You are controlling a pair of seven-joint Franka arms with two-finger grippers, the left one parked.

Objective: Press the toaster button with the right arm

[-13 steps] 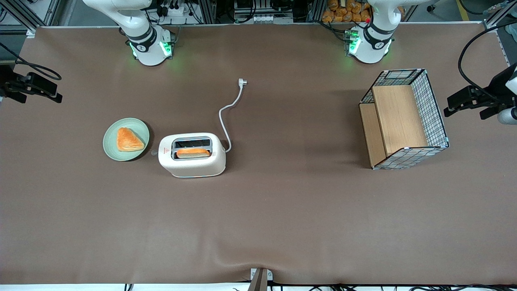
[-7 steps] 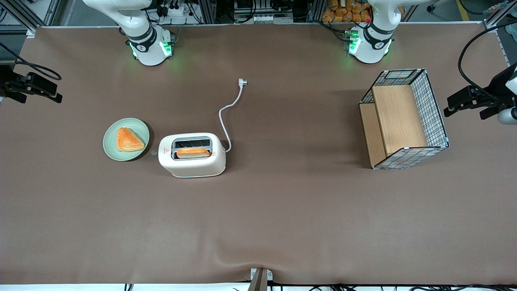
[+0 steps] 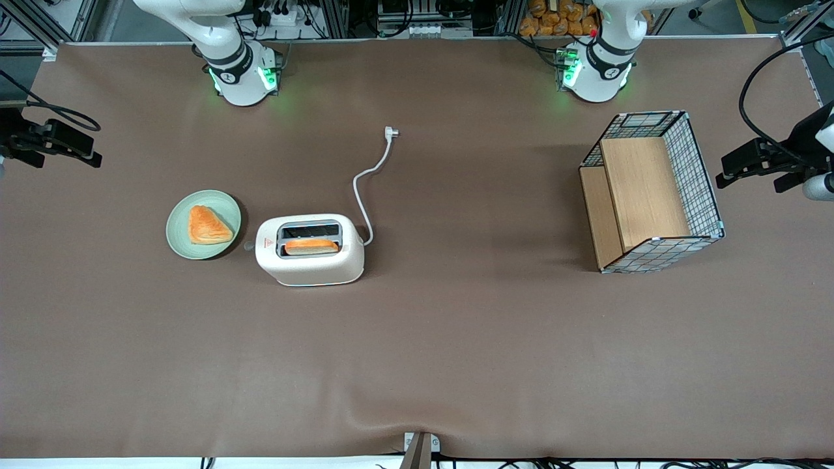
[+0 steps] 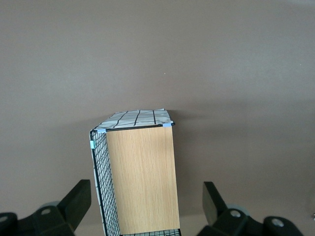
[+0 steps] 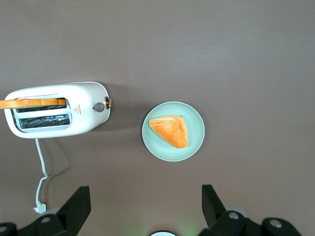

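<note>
Your toaster button (image 5: 99,106) juts from the narrow end of the toaster (image 3: 310,250), the end facing the green plate (image 3: 203,225) with its pastry (image 3: 208,225); bare brown table (image 3: 417,358) shows between button and plate rim. One slot holds toast (image 3: 311,246). Your gripper (image 3: 58,144) hangs high near the table edge at the working arm's end, fingers (image 5: 74,209) spread wide, well apart from everything.

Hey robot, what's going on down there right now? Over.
Hand open, high above table, touching nothing. Toaster button unpressed, facing green plate; one bread slice in toaster. Path clear.
</note>
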